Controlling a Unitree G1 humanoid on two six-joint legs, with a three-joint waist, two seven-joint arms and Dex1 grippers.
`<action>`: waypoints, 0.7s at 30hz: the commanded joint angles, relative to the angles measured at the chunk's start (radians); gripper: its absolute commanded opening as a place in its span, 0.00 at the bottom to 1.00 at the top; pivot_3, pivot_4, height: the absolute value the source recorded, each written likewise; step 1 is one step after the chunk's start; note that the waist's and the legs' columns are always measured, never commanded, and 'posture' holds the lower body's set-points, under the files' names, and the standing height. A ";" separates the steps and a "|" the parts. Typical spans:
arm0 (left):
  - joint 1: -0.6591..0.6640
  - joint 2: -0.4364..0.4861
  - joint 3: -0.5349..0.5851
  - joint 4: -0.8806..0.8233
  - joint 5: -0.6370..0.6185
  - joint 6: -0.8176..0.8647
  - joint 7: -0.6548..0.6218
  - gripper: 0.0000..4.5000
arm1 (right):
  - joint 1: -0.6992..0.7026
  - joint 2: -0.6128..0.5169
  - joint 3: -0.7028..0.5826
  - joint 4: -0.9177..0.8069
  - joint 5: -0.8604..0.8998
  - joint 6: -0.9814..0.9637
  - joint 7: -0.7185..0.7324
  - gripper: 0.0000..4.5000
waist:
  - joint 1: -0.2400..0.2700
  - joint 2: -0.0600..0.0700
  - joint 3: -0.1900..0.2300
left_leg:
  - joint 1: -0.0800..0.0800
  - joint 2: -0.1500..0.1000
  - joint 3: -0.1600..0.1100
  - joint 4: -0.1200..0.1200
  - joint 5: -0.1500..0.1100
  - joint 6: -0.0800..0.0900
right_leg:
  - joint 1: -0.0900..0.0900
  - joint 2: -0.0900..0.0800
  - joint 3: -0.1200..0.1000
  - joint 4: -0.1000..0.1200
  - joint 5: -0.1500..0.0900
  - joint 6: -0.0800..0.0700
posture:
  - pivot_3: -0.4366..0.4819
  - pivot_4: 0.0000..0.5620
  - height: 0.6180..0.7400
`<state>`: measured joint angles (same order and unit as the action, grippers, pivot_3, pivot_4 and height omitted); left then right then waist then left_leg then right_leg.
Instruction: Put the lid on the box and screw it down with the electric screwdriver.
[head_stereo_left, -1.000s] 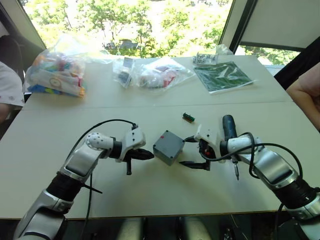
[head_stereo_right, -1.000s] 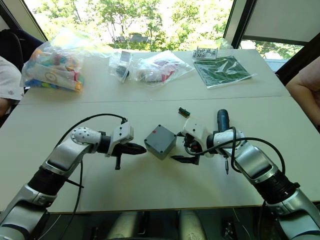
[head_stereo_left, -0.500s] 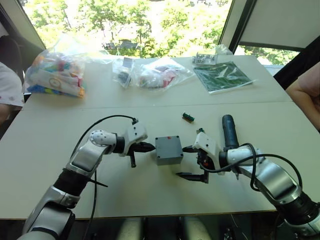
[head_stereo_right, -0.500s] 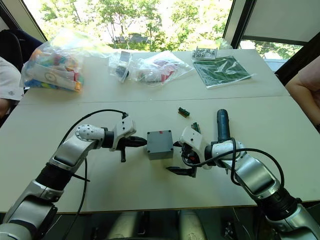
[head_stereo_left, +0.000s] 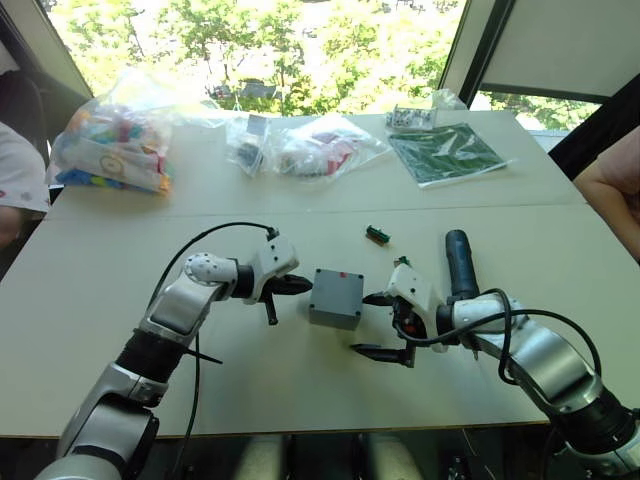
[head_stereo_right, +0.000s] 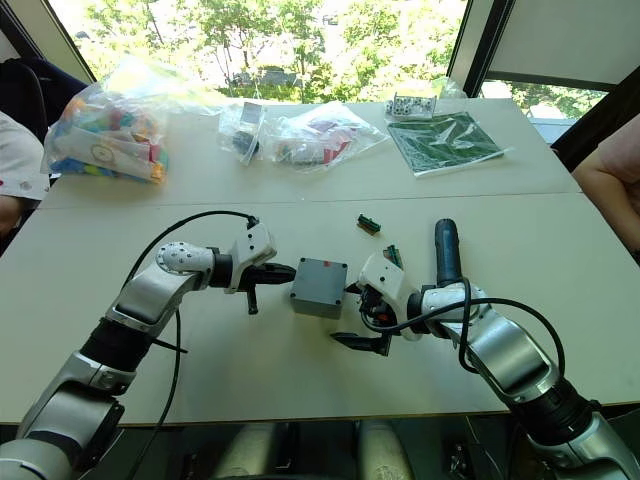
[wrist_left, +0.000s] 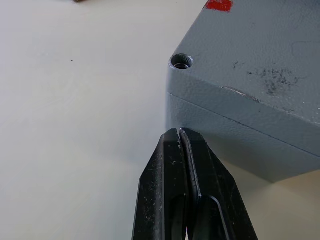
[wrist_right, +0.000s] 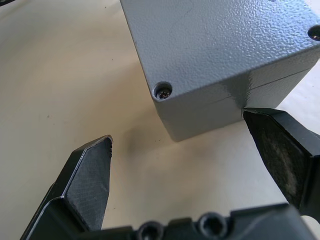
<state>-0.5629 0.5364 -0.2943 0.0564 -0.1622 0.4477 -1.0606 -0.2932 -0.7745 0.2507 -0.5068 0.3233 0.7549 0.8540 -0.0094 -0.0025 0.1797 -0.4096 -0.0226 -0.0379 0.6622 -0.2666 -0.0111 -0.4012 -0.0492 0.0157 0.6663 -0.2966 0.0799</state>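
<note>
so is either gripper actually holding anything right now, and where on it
Nothing is held. The left gripper is shut, its tips against the side of the box. The right gripper is open, one finger touching the box's side.

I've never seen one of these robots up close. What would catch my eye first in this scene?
Mid-table, a small grey box with a red mark on top sits between two black grippers: the left gripper is shut, its tip at the box's side, while the right gripper is spread wide beside it. A dark electric screwdriver lies partly under that arm, and bags of colourful parts line the far edge.
</note>
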 joint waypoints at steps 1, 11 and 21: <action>0.012 0.063 0.041 -0.078 -0.047 0.032 -0.064 0.00 | -0.008 -0.074 -0.143 -0.065 0.068 0.018 0.050 0.99 | 0.000 0.000 0.000 | 0.000 0.000 0.000 0.000 0.000 0.000 | 0.000 0.000 0.000 0.000 0.000 0.000 | 0.48 0.27 1.00; -0.113 0.047 0.191 -0.033 -0.219 0.195 -0.057 0.00 | -0.298 -0.001 -0.262 0.462 0.052 -0.086 0.008 0.99 | -0.002 -0.002 -0.001 | 0.002 0.000 0.001 0.002 0.000 0.000 | 0.003 0.000 0.000 0.000 0.001 0.001 | 0.48 0.27 1.00; -0.083 0.033 0.185 -0.091 -0.225 0.210 0.011 0.00 | -0.576 0.225 -0.149 1.088 -0.152 -0.421 -0.015 0.99 | -0.008 -0.002 -0.001 | -0.001 0.000 0.008 0.000 -0.001 0.001 | -0.006 0.000 0.007 0.002 0.001 0.002 | 0.48 0.27 1.00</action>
<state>-0.6530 0.5612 -0.1291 0.0073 -0.3801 0.6530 -1.0612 -0.8259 -0.5590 0.1121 0.5435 0.1899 0.3922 0.8333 -0.0173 -0.0042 0.1790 -0.4106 -0.0224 -0.0303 0.6622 -0.2674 -0.0097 -0.4067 -0.0490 0.0224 0.6684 -0.2959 0.0814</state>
